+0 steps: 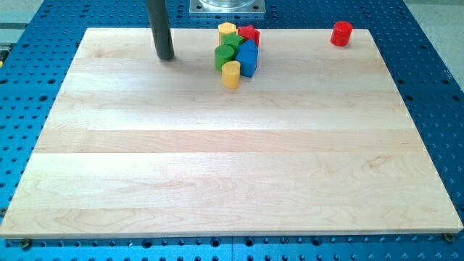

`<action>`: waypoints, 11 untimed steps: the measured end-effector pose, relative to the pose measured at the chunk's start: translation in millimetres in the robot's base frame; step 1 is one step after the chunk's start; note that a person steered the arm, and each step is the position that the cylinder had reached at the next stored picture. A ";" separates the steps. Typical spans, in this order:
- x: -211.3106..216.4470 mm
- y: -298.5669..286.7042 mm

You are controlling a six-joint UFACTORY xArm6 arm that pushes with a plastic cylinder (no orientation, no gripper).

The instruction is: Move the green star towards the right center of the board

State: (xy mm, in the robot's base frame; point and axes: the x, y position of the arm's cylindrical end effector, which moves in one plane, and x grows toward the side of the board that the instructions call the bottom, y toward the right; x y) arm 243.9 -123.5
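Observation:
The green star (233, 41) sits in a tight cluster of blocks near the view's top centre of the wooden board (232, 174). Around it are a green cylinder (224, 57), a yellow hexagonal block (227, 30), a red block (249, 34), a blue block (248, 58) and a yellow cylinder (231, 74). My tip (167, 56) rests on the board to the view's left of the cluster, well apart from the green blocks.
A red cylinder (341, 33) stands alone near the board's top right corner. A metal base plate (228, 6) sits beyond the board's top edge. Blue perforated table surrounds the board.

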 end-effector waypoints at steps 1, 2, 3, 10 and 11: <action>-29.6 1.4; -37.3 9.9; -37.3 11.5; -5.7 157.8; 10.4 120.3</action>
State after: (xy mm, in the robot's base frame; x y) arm 254.4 -3.2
